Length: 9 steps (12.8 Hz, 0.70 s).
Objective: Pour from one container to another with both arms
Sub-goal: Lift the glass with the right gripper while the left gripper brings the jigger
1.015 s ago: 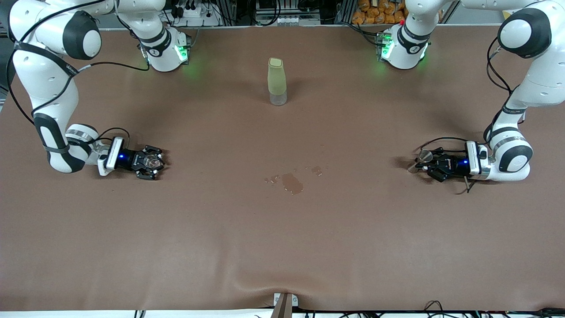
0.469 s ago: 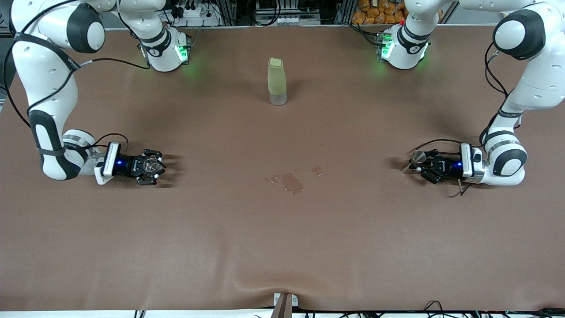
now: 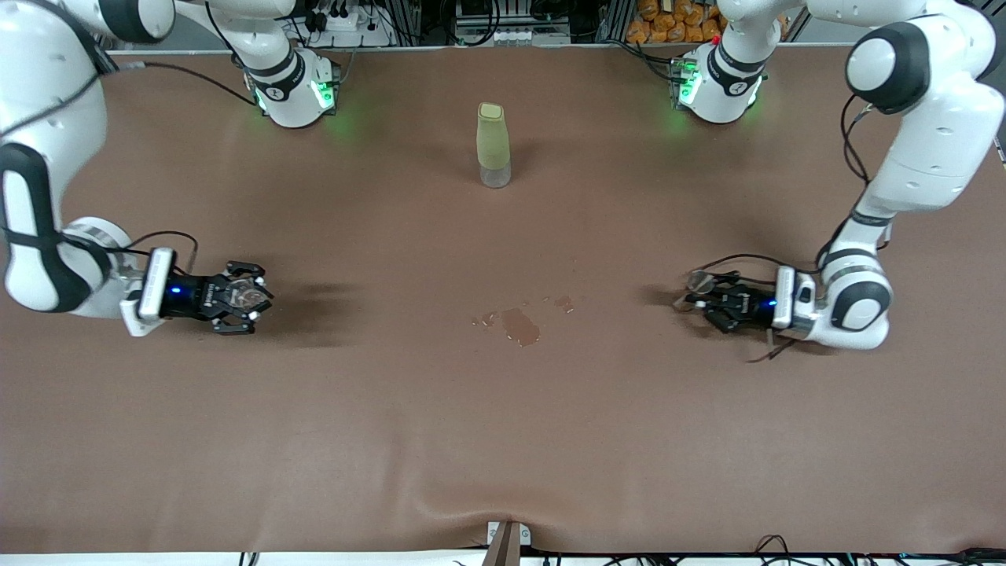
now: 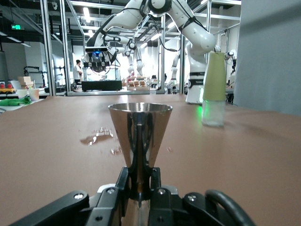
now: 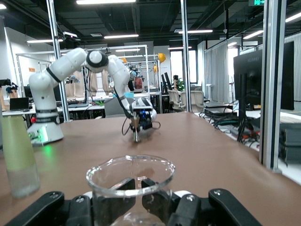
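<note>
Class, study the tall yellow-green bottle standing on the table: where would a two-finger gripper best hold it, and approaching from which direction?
Grip the yellow-green bottle around its mid-body, coming in level from the side nearer the front camera. It stands upright, tall and narrow, unobstructed; a high grip might tip it.

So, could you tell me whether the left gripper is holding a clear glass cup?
No, the left gripper is shut on a shiny metal cone-shaped cup, as the left wrist view shows.
</note>
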Available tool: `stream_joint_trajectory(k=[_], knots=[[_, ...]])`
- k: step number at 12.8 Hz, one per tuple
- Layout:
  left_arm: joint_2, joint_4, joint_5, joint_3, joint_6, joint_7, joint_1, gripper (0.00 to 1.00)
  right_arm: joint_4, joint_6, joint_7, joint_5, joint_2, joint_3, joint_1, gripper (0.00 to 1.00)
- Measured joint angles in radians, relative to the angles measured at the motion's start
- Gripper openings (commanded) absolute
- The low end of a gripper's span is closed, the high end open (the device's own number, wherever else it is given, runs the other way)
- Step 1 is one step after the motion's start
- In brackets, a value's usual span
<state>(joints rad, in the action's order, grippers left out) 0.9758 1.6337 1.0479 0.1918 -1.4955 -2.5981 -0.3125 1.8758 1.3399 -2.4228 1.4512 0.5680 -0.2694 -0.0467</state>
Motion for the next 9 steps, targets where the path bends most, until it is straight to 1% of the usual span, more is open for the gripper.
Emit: stream_joint_trajectory(k=[4, 9], knots=[[-0.033, -0.006, 0.138, 0.002, -0.074, 0.086, 0.170, 0.00, 0.019, 0.016, 0.126, -0.003, -0.139, -0.001, 0.030, 0.00], [-0.036, -0.007, 0.393, 0.000, -0.215, 0.137, 0.392, 0.00, 0.124, 0.090, 0.196, -0.003, -0.280, -0.002, 0.091, 0.00]])
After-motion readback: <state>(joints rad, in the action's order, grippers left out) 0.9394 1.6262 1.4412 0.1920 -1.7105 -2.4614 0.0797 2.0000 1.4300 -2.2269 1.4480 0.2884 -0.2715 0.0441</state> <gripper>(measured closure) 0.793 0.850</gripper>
